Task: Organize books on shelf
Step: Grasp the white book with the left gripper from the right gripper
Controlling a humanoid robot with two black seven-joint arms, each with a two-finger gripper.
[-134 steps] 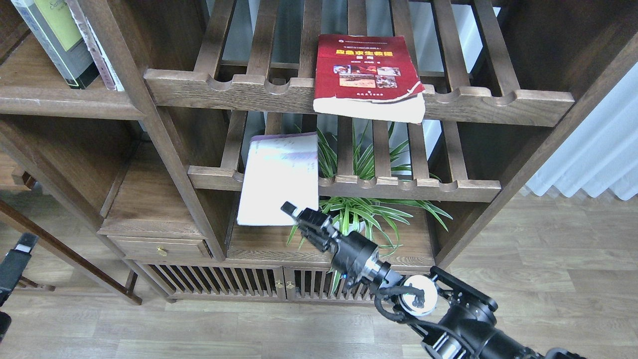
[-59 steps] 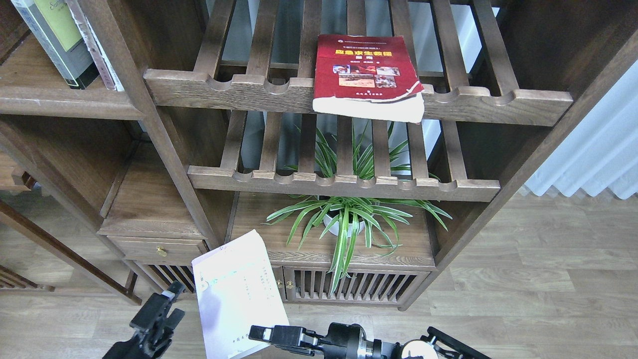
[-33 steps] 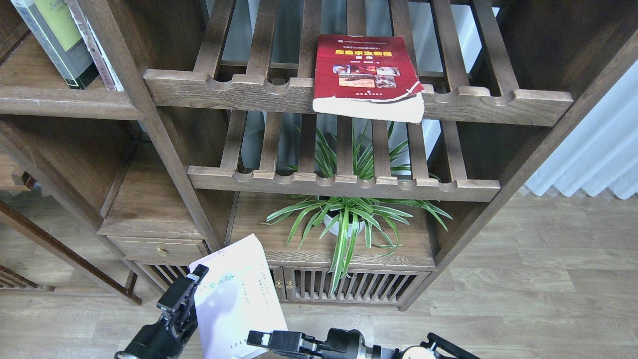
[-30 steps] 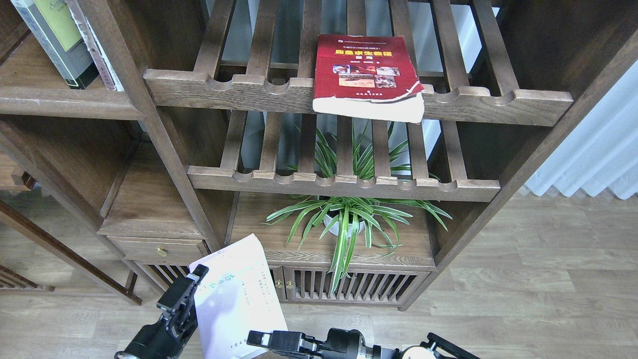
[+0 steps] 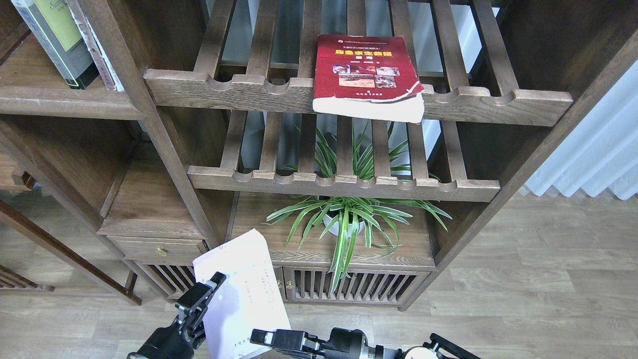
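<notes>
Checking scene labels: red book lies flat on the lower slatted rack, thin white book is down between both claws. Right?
Not quite. The head view shows the red book lying flat on the upper slatted rack, not the lower one. The thin white book is indeed down low between the left claw and right claw.

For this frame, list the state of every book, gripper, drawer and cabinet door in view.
Thick red paperback: flat on the upper slatted rack, corner curled, overhanging the front rail.
Thin lavender-white paperback: off the racks, between both grippers.
Black-bordered yellow-green book: leaning upright on the plank shelf.
Left gripper: at the paperback's left edge.
Right gripper: at its bottom edge.
Small drawer: closed.
Slatted cabinet doors: closed.
</notes>
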